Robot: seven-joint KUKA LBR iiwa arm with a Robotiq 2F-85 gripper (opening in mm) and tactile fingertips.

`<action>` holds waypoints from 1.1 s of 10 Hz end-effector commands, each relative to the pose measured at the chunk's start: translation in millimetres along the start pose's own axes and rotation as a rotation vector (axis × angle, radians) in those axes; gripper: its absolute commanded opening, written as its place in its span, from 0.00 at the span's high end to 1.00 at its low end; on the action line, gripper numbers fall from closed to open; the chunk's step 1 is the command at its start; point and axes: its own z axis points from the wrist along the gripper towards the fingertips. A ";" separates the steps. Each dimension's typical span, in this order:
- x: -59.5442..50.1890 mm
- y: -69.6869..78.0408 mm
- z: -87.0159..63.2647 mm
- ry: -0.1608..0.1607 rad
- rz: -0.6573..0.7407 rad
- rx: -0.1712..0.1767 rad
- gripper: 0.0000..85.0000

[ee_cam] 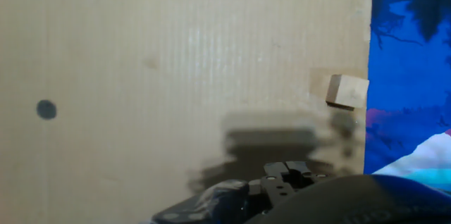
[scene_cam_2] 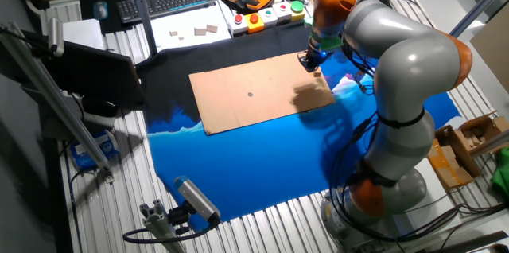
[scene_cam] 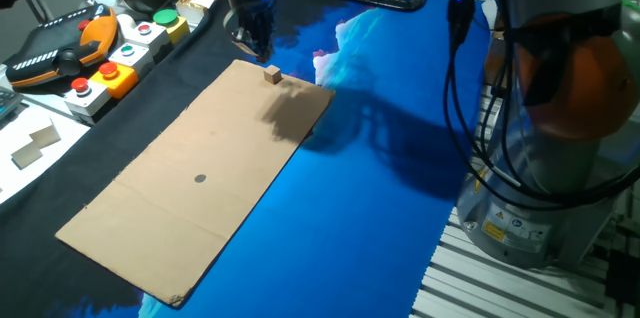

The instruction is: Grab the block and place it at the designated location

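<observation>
The block (scene_cam: 272, 75) is a tiny tan cube standing near the far right corner of the cardboard sheet (scene_cam: 170, 208). It also shows in the hand view (ee_cam: 347, 91) at the sheet's right edge. The designated location (scene_cam: 200, 179) is a small dark dot on the cardboard, seen in the hand view (ee_cam: 46, 109) at far left and in the other fixed view (scene_cam_2: 250, 94). My gripper (scene_cam: 254, 48) hovers over the sheet's far edge, just left of the block and apart from it. Its fingertips sit close together in the hand view (ee_cam: 287, 171), holding nothing.
Blue cloth (scene_cam: 380, 208) covers the table right of the cardboard. Button boxes with red and green buttons (scene_cam: 120, 53) and a teach pendant (scene_cam: 55, 53) stand at far left. Tan tiles (scene_cam: 35, 143) lie on paper. The robot base (scene_cam: 550, 158) stands at right.
</observation>
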 end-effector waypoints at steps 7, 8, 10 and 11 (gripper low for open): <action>-8.3 -38.8 32.5 -0.023 0.041 -0.006 0.99; -8.6 -44.4 34.4 -0.023 0.066 0.012 0.99; -12.9 -56.6 32.1 -0.029 0.092 0.008 0.99; -16.0 -59.0 30.8 -0.026 0.093 0.007 0.99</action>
